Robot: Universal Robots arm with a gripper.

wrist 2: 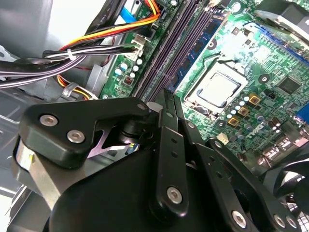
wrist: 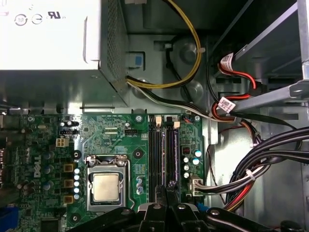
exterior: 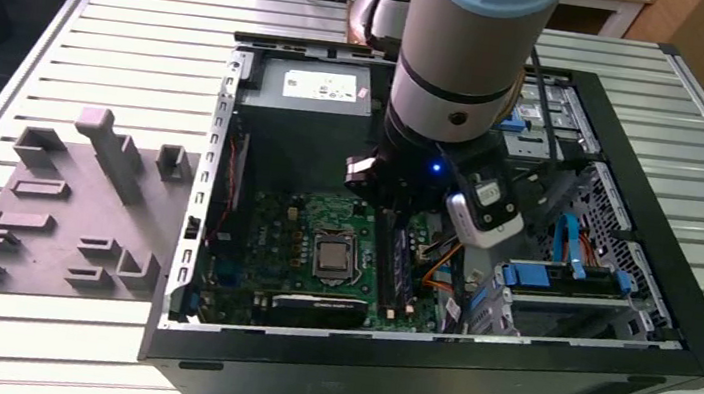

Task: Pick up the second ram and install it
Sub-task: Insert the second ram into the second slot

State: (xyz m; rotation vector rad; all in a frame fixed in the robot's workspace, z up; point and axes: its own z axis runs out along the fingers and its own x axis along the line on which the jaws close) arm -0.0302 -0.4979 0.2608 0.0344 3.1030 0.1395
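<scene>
One arm (exterior: 455, 69) reaches down into an open computer case (exterior: 439, 369) that lies on a slatted metal table (exterior: 146, 11). On the exterior view's left, just beside the case, a grey tray (exterior: 67, 222) with raised blocks lies on the table.

Inside the case a green board (exterior: 279, 239) lies flat, with a square silver processor (wrist: 106, 187) on it. Long black slots (wrist: 154, 154) run side by side just beside the processor, on the side away from the tray. In the first wrist view the second ram (wrist: 172, 150) appears as a dark, narrow stick standing on edge in the slot farthest from the processor, running the slot's whole length.

The claw (wrist 2: 166, 96) hangs over the middle to far part of those slots. In both wrist views its fingers (wrist: 170, 187) are drawn narrow, tight together with no gap to be seen between them, and their tips lie above the slots, part-way along. Whether the tips touch the stick I cannot tell.

At the far end of the case sits a pale metal power box (wrist: 48, 43). Bundles of black, yellow and red cables (wrist: 260, 154) run past the slots on the side away from the processor.
</scene>
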